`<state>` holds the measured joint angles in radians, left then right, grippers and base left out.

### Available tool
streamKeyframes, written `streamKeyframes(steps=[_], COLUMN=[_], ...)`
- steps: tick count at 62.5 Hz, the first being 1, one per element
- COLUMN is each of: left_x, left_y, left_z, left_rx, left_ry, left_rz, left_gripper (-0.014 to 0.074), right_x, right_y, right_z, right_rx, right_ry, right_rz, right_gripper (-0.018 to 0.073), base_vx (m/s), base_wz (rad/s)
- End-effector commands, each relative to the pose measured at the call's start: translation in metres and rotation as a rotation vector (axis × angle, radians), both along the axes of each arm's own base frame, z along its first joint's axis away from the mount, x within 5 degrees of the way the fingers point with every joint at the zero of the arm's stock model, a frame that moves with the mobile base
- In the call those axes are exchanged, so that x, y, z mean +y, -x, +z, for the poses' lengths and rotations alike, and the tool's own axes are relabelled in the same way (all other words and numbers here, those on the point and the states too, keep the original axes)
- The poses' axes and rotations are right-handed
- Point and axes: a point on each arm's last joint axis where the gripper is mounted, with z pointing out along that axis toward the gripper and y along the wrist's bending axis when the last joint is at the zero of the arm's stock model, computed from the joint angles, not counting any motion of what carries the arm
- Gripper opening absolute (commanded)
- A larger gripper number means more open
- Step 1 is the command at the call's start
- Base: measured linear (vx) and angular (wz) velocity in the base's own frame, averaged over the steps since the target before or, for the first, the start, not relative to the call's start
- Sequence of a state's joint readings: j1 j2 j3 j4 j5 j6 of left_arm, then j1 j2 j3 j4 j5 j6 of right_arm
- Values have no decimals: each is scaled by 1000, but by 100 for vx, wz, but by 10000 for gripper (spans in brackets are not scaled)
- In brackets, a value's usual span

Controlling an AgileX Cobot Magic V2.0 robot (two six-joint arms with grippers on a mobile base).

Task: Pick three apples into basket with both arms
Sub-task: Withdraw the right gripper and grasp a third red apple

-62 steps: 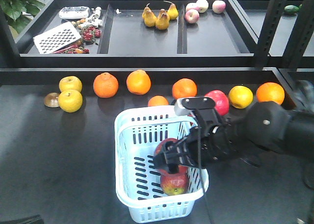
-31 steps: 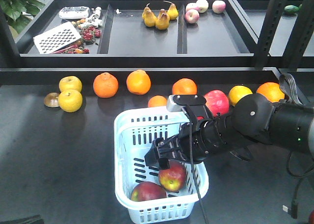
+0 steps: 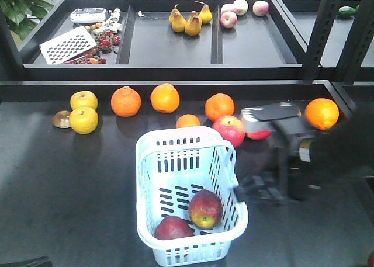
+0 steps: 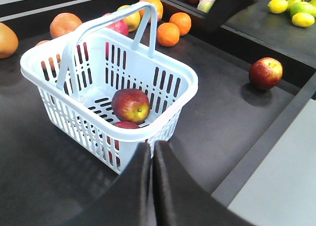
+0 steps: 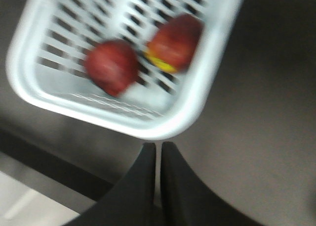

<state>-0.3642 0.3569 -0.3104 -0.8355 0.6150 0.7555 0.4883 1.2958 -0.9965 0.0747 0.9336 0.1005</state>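
Pincers closed, empty: left pincer (image 4: 152, 157), right pincer (image 5: 158, 154).

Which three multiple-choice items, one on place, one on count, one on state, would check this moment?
1. The lone apple outside the basket lies: A on the dark table; B on a plate; C in a hand.
2. Apples inside the basket: A one; B two; C four.
3. The left hand is: A shut, empty; B wide open; C gripping an orange.
1A, it rests on bare table; 2B, two lie on its floor; 3A, fingers meet, nothing between.
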Motion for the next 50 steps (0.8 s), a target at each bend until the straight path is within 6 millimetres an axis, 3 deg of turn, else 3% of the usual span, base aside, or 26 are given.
streamKeyframes(steps=[1,8,16,28,35,41,50], left_x=[0,0,0,0,0,0,0], left_y=[-4,-4,-4,-4,-4,-4,-4], left_z=[12,12,12,12,12,12,12], left_rx=[-33,-33,-33,-33,-33,-33,-33], left_ry=[56,56,56,56,56,56,56], left_rz=[35,35,35,35,35,35,35], left_gripper=[-6,-6,-6,-6,-6,-6,-6], right_x=[-27,-55,-73,-115,-138,-160,-194], right_y=[14,32,42,36,28,23,16], right_z=[30,45,54,55,48,37,20], right_rx=[-100,-129,-149,-119,-57,30,125], right_ry=[114,247,305,347,284,218,162], right_rz=[-140,-286,-350,-486,-533,-594,-666], right_gripper=[-9,-9,-9,-7,13,90,325], base_vx=[0,0,0,0,0,0,0], base_wz=[0,0,0,0,0,0,0])
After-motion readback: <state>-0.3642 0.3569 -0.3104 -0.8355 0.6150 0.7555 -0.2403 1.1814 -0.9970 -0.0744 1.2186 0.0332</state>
